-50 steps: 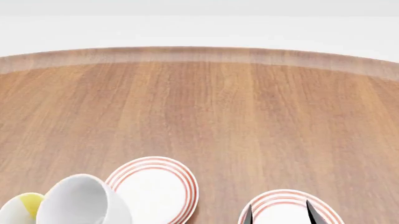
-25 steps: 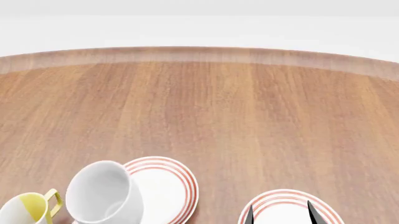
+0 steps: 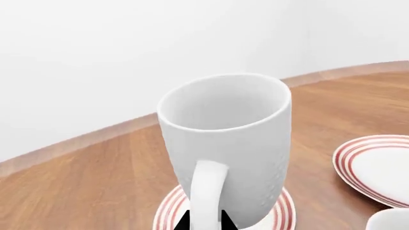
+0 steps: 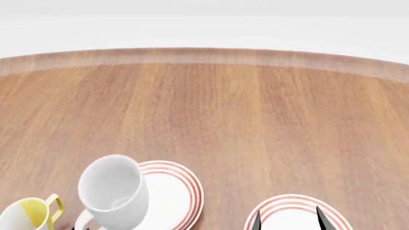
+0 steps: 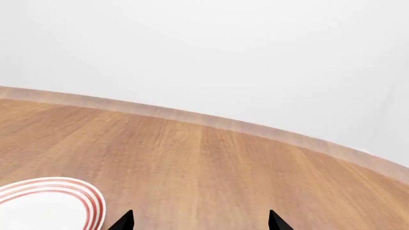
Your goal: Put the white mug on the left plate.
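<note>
Fingers of the left arm (image 3: 204, 221) pinch the handle of the white mug (image 3: 227, 143), which hangs just beyond them over the near edge of the left plate (image 4: 171, 194); whether it touches is unclear. Lowering and release remain. Right fingers (image 5: 199, 221) stand spread, empty, over the bench (image 4: 255, 115).

No writing, label, brand mark or number can be read anywhere. The white mug (image 4: 114, 191) is plain, the left plate (image 4: 182, 184) carries only red rings, and the wooden bench (image 4: 255, 110) is unmarked.
</note>
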Robot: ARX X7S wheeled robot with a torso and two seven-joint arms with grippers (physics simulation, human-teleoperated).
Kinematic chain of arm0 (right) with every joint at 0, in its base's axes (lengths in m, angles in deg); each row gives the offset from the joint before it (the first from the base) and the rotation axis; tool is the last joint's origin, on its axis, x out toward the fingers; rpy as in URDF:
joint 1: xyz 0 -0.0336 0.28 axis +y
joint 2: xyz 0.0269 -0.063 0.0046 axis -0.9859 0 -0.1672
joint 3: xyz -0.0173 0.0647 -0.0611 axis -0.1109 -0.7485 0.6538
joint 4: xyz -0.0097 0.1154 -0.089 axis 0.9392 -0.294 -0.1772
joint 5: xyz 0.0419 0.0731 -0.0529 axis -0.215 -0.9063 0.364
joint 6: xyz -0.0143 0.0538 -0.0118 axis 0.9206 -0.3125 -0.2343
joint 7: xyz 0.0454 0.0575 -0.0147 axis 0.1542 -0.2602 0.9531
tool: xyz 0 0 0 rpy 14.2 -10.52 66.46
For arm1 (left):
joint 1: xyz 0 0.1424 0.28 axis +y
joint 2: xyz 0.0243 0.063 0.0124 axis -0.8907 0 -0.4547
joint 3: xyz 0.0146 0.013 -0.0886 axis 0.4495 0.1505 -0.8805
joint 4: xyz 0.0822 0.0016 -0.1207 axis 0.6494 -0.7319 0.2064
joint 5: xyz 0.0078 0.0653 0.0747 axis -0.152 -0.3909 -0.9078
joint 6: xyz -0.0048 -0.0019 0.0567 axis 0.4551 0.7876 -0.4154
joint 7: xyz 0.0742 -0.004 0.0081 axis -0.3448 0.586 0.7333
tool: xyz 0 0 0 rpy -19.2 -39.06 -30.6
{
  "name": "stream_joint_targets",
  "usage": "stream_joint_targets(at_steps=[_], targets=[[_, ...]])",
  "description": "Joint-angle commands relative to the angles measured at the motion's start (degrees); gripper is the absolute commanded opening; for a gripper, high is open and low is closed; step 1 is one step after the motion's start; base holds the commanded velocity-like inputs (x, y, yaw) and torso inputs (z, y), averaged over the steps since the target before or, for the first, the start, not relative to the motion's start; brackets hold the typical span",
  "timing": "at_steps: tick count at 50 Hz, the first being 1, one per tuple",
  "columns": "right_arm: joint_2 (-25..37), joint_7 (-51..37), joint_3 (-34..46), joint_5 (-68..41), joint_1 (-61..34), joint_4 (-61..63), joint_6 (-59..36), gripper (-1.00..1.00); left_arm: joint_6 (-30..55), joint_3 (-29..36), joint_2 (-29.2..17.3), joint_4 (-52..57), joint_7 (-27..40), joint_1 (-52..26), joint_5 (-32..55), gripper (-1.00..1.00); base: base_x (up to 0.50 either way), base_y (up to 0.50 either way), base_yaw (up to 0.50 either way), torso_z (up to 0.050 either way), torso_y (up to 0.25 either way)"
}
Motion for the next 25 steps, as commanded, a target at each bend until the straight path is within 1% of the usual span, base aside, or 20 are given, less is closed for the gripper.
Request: stream_joint_targets(at_steps=[1, 6, 20, 25], targets=[[0.08, -0.17, 0.24, -0.05, -0.01, -0.22, 0.11, 1.00, 1.63, 0.10, 0.91, -3.13, -1.91, -4.34, 1.43, -1.00, 0.00, 0.00, 0.00, 0.000, 0.000], [0.26, -0.32, 0.18, -0.21, 0.05, 0.33, -0.24, 1.00, 2.44, 0.76, 1.88, -5.42, -2.76, -6.46, 1.13, -1.00, 0.00, 0.00, 0.00, 0.000, 0.000], [0.56, -0.56, 0.18, -0.41, 0.14, 0.51, -0.25, 1.00, 1.58, 2.52, 6.23, -16.88, -7.05, -13.01, 0.75, -1.00, 0.00, 0.00, 0.00, 0.000, 0.001], [0.50, -0.60, 0.28, -0.45, -0.02, 0.10, -0.03, 1.00, 1.19, 2.78, 6.99, -19.24, -7.73, -14.17, 0.55, -1.00, 0.00, 0.00, 0.00, 0.000, 0.000]])
